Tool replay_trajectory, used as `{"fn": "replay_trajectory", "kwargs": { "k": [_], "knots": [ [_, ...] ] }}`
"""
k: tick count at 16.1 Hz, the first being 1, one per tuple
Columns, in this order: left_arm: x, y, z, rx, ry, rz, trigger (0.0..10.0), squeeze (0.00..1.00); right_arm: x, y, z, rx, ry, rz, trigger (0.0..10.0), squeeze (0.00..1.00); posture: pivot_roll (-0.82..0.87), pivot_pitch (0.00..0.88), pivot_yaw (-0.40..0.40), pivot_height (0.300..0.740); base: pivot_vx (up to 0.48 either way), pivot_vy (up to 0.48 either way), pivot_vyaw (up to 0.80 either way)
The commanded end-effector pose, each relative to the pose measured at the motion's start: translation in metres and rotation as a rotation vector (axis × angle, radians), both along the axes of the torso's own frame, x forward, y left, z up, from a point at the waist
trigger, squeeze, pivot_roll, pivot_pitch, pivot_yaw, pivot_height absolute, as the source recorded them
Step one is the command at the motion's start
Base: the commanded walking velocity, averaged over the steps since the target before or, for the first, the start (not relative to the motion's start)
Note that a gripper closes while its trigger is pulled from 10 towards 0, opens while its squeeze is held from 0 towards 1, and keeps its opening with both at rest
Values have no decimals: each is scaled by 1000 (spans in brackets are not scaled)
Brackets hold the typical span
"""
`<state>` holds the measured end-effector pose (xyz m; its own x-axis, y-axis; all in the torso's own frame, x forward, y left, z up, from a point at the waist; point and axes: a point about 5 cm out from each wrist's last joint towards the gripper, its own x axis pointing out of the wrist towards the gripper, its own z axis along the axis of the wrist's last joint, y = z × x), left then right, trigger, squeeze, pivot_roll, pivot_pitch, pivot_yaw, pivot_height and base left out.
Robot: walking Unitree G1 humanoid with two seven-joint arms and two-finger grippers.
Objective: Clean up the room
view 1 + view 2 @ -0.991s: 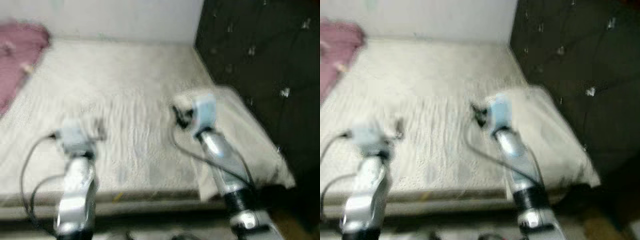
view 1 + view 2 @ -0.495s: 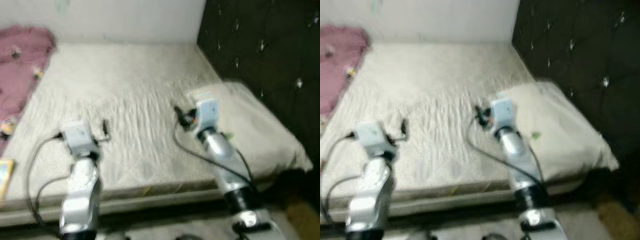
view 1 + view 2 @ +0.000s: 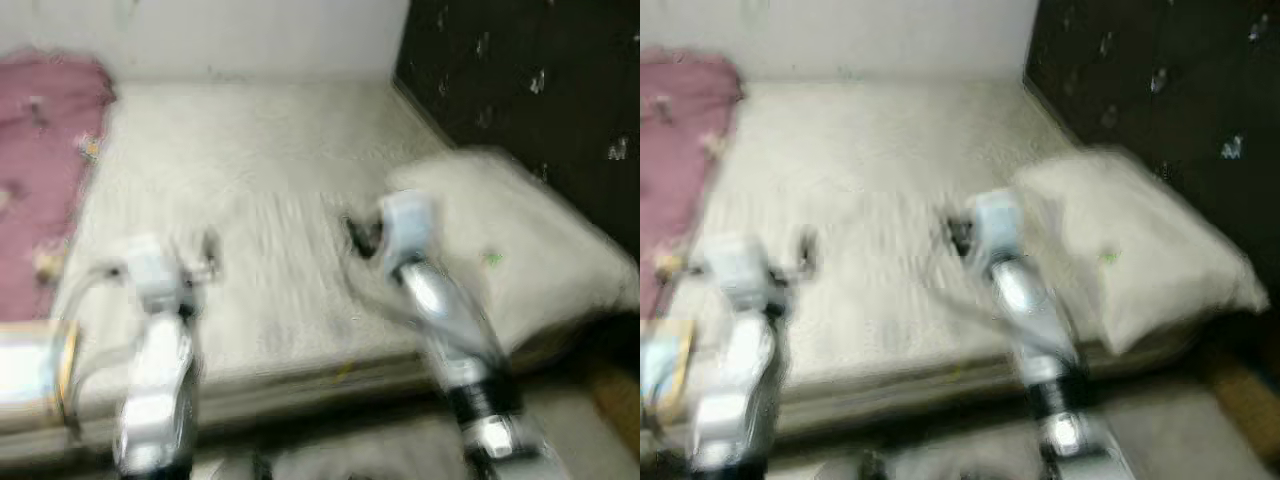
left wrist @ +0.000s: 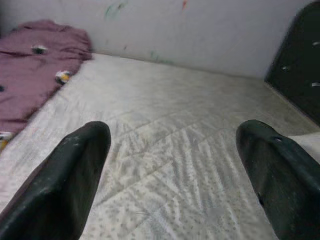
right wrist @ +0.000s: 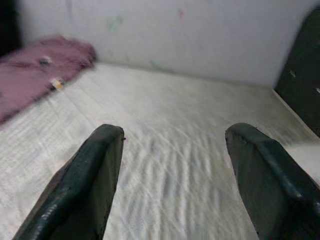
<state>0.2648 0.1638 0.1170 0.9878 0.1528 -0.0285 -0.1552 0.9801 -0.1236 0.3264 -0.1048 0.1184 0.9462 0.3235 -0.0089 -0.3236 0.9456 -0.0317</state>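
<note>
A bed with a bare cream mattress (image 3: 250, 170) lies before me. A crumpled pink blanket (image 3: 40, 170) is heaped at its left end, with small light bits on it. A cream pillow (image 3: 520, 250) rests at the right, against the dark headboard. My left gripper (image 4: 172, 132) hovers open over the near part of the mattress, with nothing between its fingers. My right gripper (image 5: 176, 132) is also open and empty over the mattress, just left of the pillow. The head views are blurred; the left arm (image 3: 155, 350) and right arm (image 3: 440, 320) reach forward.
A dark tufted headboard (image 3: 540, 80) rises on the right and a pale wall (image 3: 250, 35) runs behind the bed. A flat thing with a yellow edge (image 3: 30, 365) lies at the bed's near left corner. Light carpet (image 3: 560, 440) shows below the bed edge.
The whole picture has shifted and blurred, so the camera moved: more of the pink blanket, the pillow and the yellow-edged thing show. Both arms keep their pose.
</note>
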Motion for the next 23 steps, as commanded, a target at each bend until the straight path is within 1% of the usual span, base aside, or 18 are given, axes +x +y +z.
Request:
{"fn": "replay_trajectory", "kwargs": {
  "k": [1,2,4,13,23],
  "knots": [
    [0,4,4,7,-12,8,10000,0,2,6,9,7,-33,19,10000,0,-7,0,-56,740,0,476,0],
    [0,4,4,-2,-20,4,10000,0,2,7,9,5,-31,18,10000,0,-7,0,-56,740,0,476,0],
    [0,6,6,7,-34,22,10000,0,2,7,9,3,-30,18,10000,0,-7,0,-56,740,0,476,0],
    [-1,4,6,-13,-26,7,10000,0,2,6,6,-4,-15,10,10000,0,-7,0,-54,740,0,476,0],
    [-1,5,6,-2,-27,25,10000,0,2,5,5,-14,-5,12,10000,0,-8,0,-57,740,0,476,0]
  ]
}}
